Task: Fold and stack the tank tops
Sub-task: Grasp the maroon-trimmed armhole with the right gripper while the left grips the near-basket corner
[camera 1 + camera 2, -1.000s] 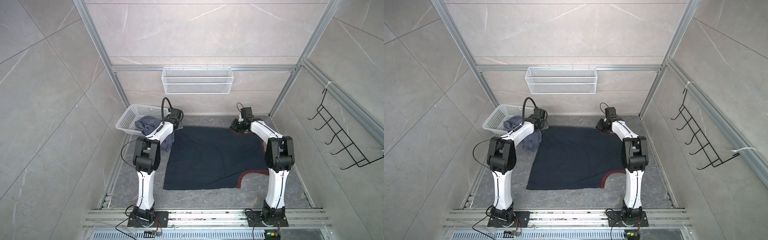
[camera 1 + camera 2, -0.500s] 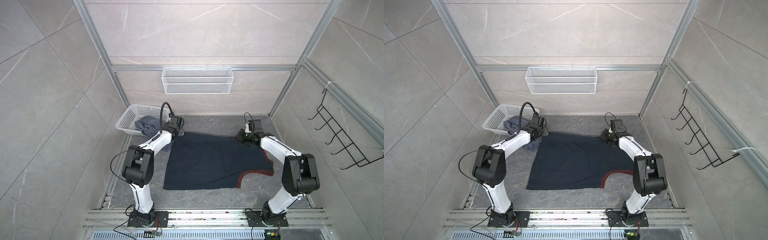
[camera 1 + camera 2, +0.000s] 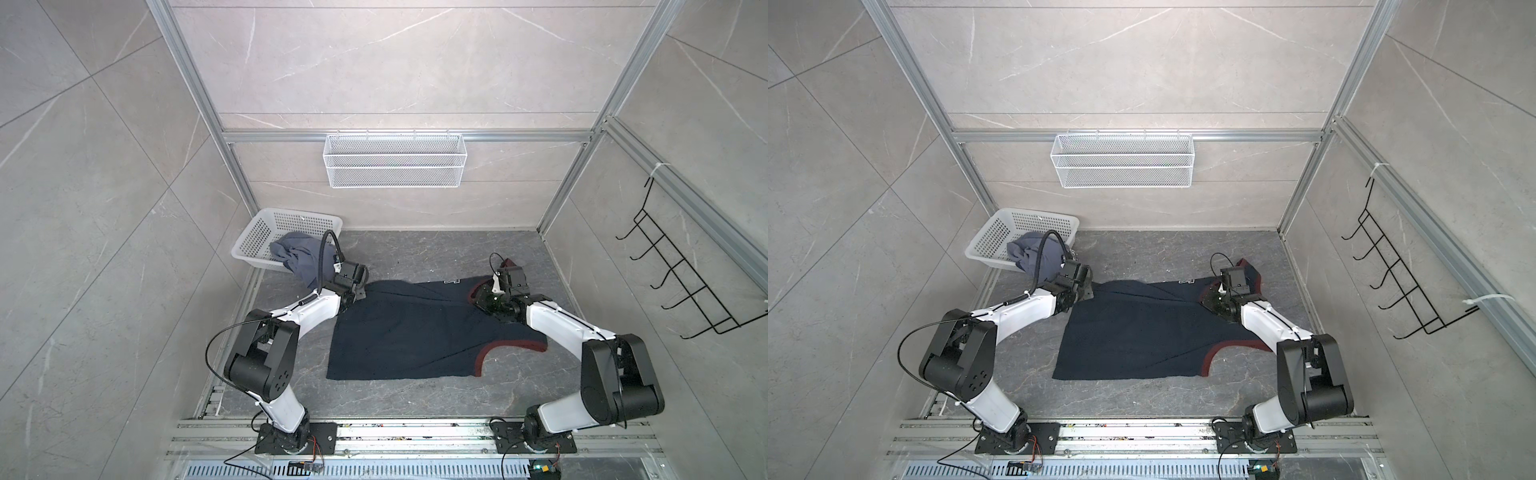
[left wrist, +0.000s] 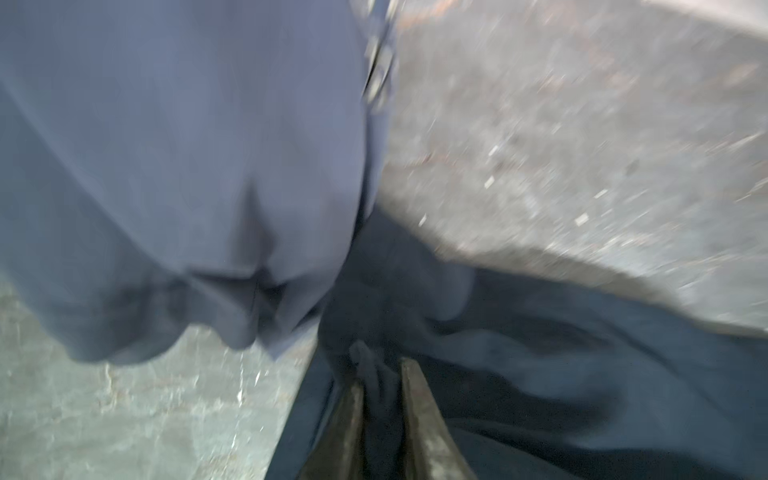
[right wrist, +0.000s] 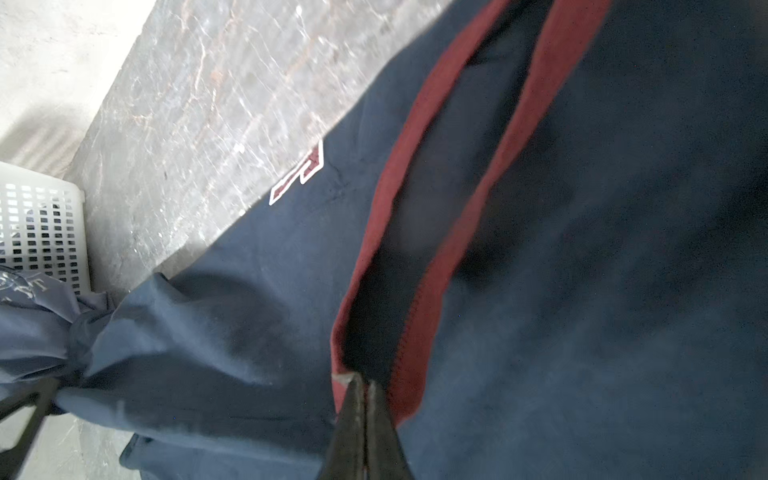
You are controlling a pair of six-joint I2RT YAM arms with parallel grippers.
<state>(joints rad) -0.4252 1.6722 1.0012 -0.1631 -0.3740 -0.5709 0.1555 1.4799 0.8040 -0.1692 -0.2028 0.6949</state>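
Drawing navy tank top (image 3: 415, 332) nearer, right jaws clamping trim (image 5: 494, 187) — left jaws, barely parted, seemingly pinching it

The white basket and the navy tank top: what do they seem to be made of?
The white basket looks like moulded plastic: a regular grid of holes. The navy tank top is soft matte cloth, probably knit: it creases and lies limp.

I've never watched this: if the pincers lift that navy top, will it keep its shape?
Probably not: the navy tank top bunches into soft folds at the left gripper, so it looks floppy. It would likely hang limp from the right gripper, shut on its dark-red trim.
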